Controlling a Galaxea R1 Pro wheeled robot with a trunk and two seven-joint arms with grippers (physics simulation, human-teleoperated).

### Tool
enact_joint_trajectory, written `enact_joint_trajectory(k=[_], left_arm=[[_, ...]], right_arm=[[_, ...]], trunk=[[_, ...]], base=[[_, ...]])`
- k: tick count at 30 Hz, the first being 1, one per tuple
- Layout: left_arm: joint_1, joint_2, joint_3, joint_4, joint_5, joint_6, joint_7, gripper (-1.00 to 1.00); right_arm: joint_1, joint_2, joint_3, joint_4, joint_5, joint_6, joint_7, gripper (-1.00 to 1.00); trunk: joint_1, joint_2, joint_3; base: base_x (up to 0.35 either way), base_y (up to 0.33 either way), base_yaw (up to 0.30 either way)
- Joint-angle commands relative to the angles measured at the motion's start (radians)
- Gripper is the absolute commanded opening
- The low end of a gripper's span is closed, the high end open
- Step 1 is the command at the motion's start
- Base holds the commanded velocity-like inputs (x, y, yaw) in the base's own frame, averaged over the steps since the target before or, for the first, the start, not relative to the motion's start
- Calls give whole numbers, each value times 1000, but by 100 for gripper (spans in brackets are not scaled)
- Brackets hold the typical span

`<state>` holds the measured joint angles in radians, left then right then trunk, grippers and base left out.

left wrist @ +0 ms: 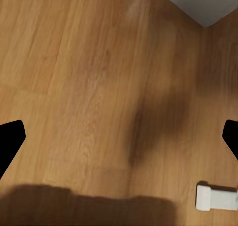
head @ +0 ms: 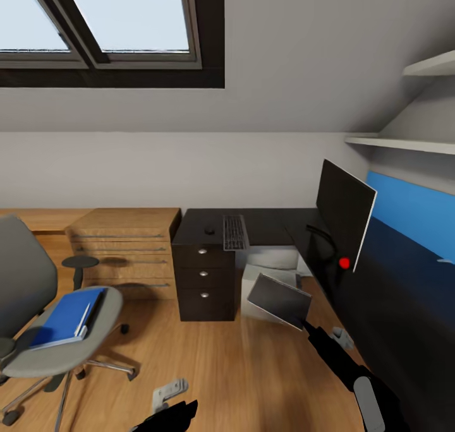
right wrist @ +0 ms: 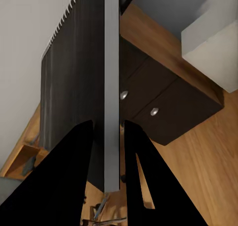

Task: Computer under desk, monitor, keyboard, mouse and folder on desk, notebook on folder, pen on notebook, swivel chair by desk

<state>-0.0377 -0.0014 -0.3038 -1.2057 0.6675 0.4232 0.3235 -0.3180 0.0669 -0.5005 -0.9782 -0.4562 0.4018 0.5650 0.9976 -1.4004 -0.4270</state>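
My right gripper [head: 304, 324] is shut on a corner of the notebook [head: 279, 300], a dark grey flat book held tilted above the floor in front of the desk [head: 272, 227]. The right wrist view looks along the notebook's edge [right wrist: 111, 87] between the two fingers [right wrist: 74, 176]. On the black desk lie the keyboard [head: 235, 232] and the mouse [head: 209, 230]; the monitor [head: 341, 220] stands on the right wing. The grey computer [head: 268, 274] sits under the desk. The blue folder [head: 66, 315] lies on the swivel chair [head: 25, 274] at the left. My left gripper [left wrist: 119, 137] hangs open over bare floor.
A wooden dresser [head: 126, 249] stands left of the desk's drawer unit [head: 205, 280]. A blue wall panel [head: 411, 211] and shelves [head: 404, 143] are at the right. Wood floor lies between chair and desk.
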Motion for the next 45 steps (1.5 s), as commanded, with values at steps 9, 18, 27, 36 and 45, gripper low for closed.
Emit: enact_joint_trajectory(k=[9, 18, 27, 36, 45], left_arm=[[-1, 0, -11, -2, 11, 2, 9, 100], [-1, 0, -13, -2, 12, 3, 9, 100], [-1, 0, -14, -2, 12, 3, 10, 100], [-1, 0, -14, -2, 12, 3, 9, 100], [-1, 0, -14, 4, 12, 3, 10, 100]], right_arm=[[-1, 1, -4, -2, -8, 9, 6, -100], [-1, 1, -4, -2, -10, 9, 6, -100], [-1, 13, -3, -2, -13, -35, 1, -100], [-1, 85, 0, 31, -13, -388, -46, -100], [-1, 89, -1, 40, -29, -403, -83, -100]], trunk=[[-34, 63, 27], [-46, 84, 37], [-46, 84, 37], [-46, 84, 37], [-46, 84, 37]], base=[[330, 0, 0], [331, 0, 0], [331, 0, 0], [330, 0, 0], [112, 0, 0]])
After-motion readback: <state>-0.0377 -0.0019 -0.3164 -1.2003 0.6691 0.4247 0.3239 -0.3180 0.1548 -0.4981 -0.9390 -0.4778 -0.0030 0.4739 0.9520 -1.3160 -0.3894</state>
